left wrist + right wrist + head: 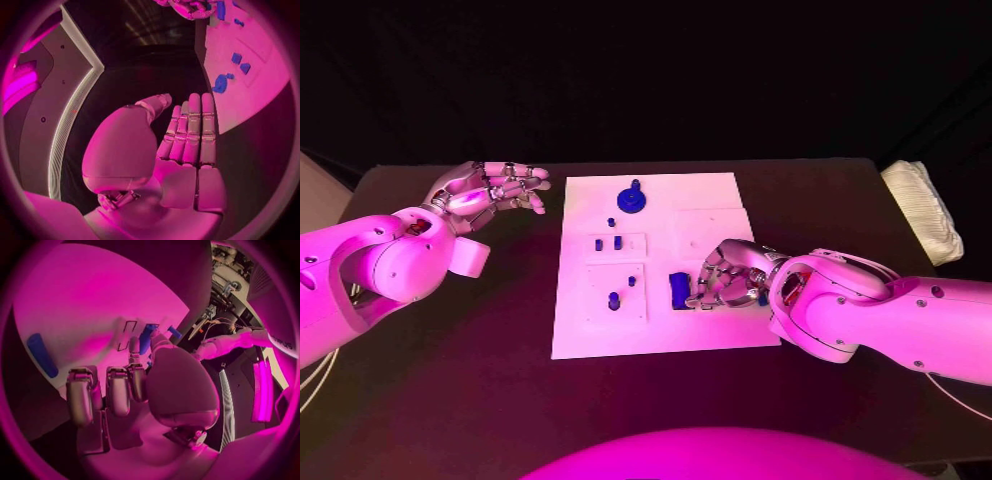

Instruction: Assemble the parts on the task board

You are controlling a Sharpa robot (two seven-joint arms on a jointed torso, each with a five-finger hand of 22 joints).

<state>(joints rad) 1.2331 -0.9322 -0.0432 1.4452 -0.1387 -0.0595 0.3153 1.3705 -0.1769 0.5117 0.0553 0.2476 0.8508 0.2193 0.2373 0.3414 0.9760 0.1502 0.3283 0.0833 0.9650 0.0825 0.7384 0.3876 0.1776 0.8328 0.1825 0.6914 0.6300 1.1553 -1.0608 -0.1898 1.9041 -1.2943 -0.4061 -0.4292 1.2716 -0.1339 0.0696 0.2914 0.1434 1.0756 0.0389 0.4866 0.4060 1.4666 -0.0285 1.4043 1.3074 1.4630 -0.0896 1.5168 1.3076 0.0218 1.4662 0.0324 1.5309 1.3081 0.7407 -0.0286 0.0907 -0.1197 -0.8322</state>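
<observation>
Right hand (728, 275) beside blue part (678, 290)

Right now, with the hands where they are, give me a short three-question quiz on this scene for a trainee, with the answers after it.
1. True or false: the left hand is over the task board.
2. Fill in: the round blue part lies near the board's ___ edge, as seen from the robot.
3. The long blue block lies right beside: A. the right hand's fingers; B. the left hand; C. the round blue part.

Key: 1 false, it is over the black table beside the board; 2 far; 3 A.
</observation>
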